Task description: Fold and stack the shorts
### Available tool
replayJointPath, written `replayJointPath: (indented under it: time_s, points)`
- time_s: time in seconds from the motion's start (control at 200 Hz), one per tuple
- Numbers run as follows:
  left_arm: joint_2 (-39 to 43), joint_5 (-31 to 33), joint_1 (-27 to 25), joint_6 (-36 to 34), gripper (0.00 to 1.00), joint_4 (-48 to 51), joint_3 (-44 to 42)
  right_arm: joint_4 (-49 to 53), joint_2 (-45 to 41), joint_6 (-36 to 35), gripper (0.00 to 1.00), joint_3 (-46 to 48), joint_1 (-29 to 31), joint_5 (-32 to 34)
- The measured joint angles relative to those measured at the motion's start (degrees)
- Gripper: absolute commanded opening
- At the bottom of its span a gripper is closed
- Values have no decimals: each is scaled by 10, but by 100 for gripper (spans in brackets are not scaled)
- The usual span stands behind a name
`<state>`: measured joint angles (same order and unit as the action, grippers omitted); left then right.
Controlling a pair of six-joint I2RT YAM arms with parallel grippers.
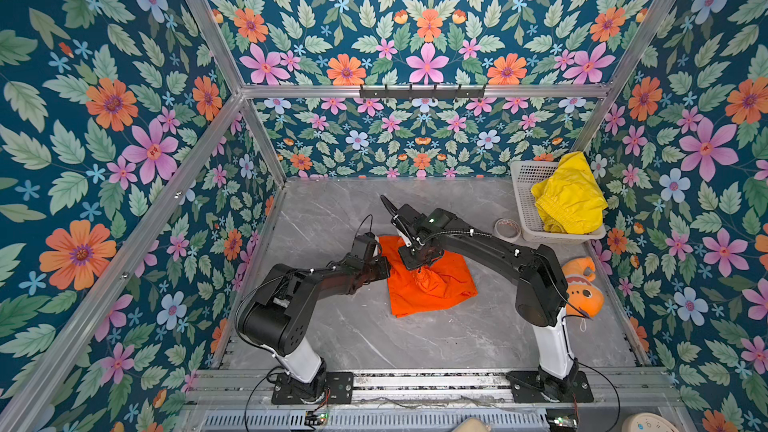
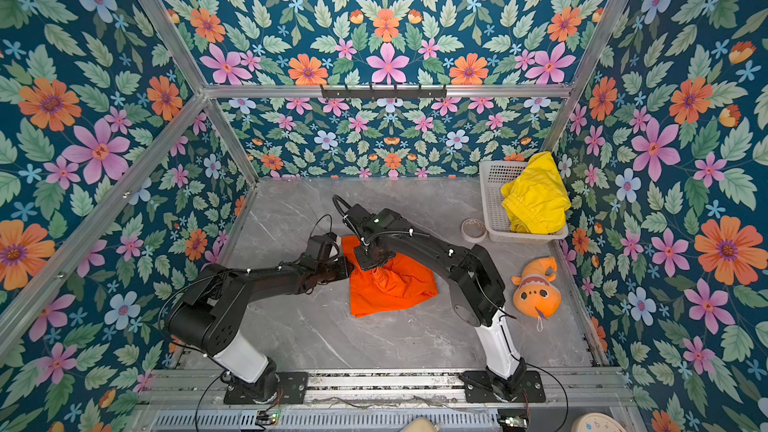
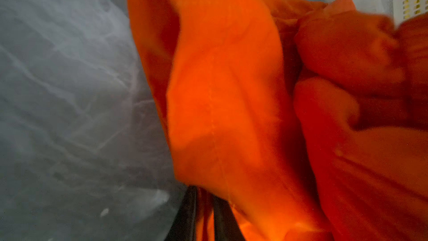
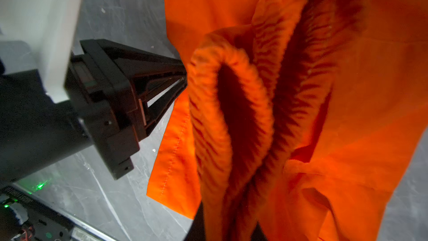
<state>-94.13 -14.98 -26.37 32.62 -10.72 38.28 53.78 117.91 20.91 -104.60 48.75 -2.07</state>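
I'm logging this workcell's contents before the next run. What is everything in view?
orange shorts: one pair, bright orange, middle of the table
yellow shorts: one pair, yellow, heaped in the basket
basket: one, white, table's back right
tape roll: one, pale, beside the basket
plush fish: one, orange, table's right edge
hook rail: one, black, back wall
table: one, grey marbled, under it all
left gripper: one, black, shut on the orange shorts
right gripper: one, black, shut on the orange shorts
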Motion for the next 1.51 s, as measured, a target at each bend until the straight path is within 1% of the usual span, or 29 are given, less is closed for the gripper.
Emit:
replayJointPath:
  time_s: [0.04, 0.085, 0.145, 0.2, 0.215, 0.235, 0.325, 0.345, 0.43, 0.525, 0.61, 0.715, 0.835, 0.89, 0.945, 1.05, 1.205, 1.33, 1.395, 1.455, 1.505]
  points:
    - [2, -1, 0, 0, 23, 3, 0, -14, 0, 3, 21, 12, 0, -15]
    - [6, -2, 0, 2, 27, 8, 0, -28, -1, 8, 27, 25, 0, -32]
    - [12, -1, -1, 4, 31, 21, 4, -50, -3, 16, 38, 43, 0, -56]
    - [21, 3, -1, 4, 34, 45, 9, -73, -7, 19, 45, 61, -2, -80]
    - [25, 5, -2, 4, 35, 54, 10, -81, -9, 21, 50, 67, -3, -87]
    - [30, 10, -2, 4, 37, 65, 12, -88, -11, 26, 53, 74, -3, -96]
    - [73, 26, 1, 4, 41, 122, 21, -122, -33, 34, 71, 105, -10, -134]
    - [87, 32, 1, 4, 42, 133, 23, -131, -42, 38, 73, 113, -14, -143]
    - [147, 50, 1, 4, 45, 167, 35, -170, -86, 45, 73, 146, -28, -179]
    - [201, 60, 2, 4, 45, 194, 49, -219, -144, 61, 72, 196, -53, -211]
    - [229, 56, 0, 5, 42, 206, 58, -249, -190, 74, 71, 245, -88, -226]
    - [238, 31, -16, 17, 39, 199, 59, -273, -221, 89, 68, 298, -139, -228]
    - [206, 1, -62, 19, 35, 177, 68, -281, -238, 101, 66, 343, -176, -228]
    - [179, -14, -74, 19, 33, 158, 72, -292, -232, 101, 66, 351, -185, -228]
    - [153, -15, -78, 23, 32, 147, 72, -306, -216, 102, 65, 358, -189, -227]
    - [113, -14, -76, 30, 31, 124, 62, -316, -181, 106, 64, 377, -189, -223]
    - [59, -12, -54, 28, 30, 103, 39, -335, -148, 119, 64, 407, -191, -202]
    - [27, -13, -36, 16, 30, 77, 33, -369, -145, 141, 63, 441, -191, -201]
    - [15, -18, -27, 4, 33, 64, 39, -391, -152, 153, 63, 455, -188, -205]
    - [6, -18, -20, -11, 40, 67, 56, -400, -156, 164, 65, 459, -183, -206]
    - [1, -13, -16, -29, 45, 93, 84, -398, -165, 168, 66, 458, -178, -208]
